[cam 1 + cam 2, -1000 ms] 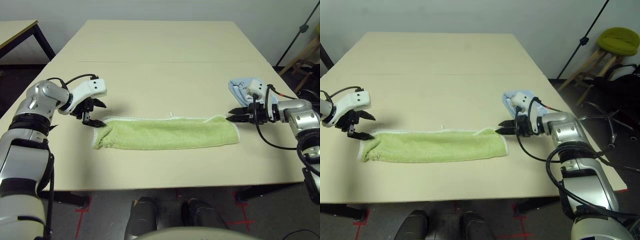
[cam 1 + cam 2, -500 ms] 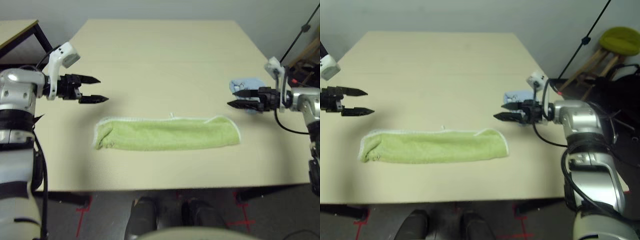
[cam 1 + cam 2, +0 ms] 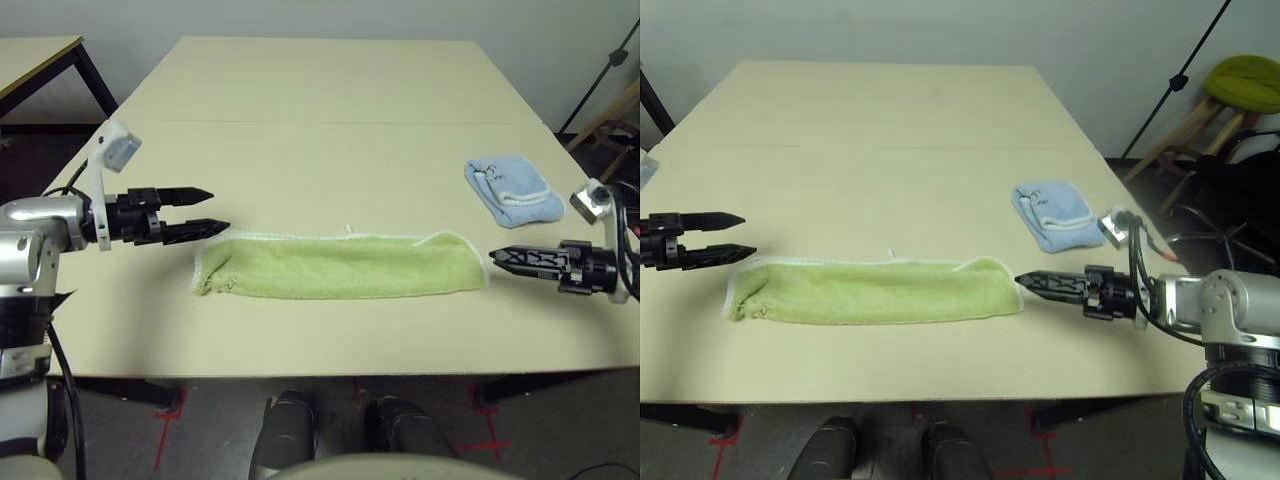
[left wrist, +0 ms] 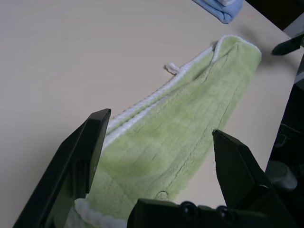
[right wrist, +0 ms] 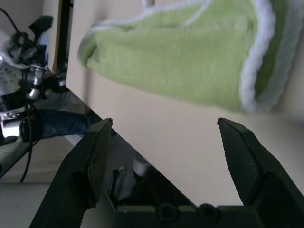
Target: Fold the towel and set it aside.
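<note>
The light green towel (image 3: 340,265) lies as a long narrow folded strip across the near part of the table, with white edging along its far side and ends. My left gripper (image 3: 218,211) is open and level with the table, its fingertips just at the towel's left end; the left wrist view has the towel (image 4: 180,128) running away between the spread fingers. My right gripper (image 3: 495,257) points at the towel's right end, a small gap short of it. It is open in the right wrist view, where the towel's end (image 5: 199,61) lies ahead of the fingers.
A smaller light-blue folded cloth (image 3: 510,190) lies on the table (image 3: 320,120) behind my right gripper. A second table (image 3: 30,60) stands far left. A green stool (image 3: 1240,80) and a black stand (image 3: 1170,85) are off the table's right side.
Both grippers have risen higher above the table, near the towel's two ends. The towel has not moved.
</note>
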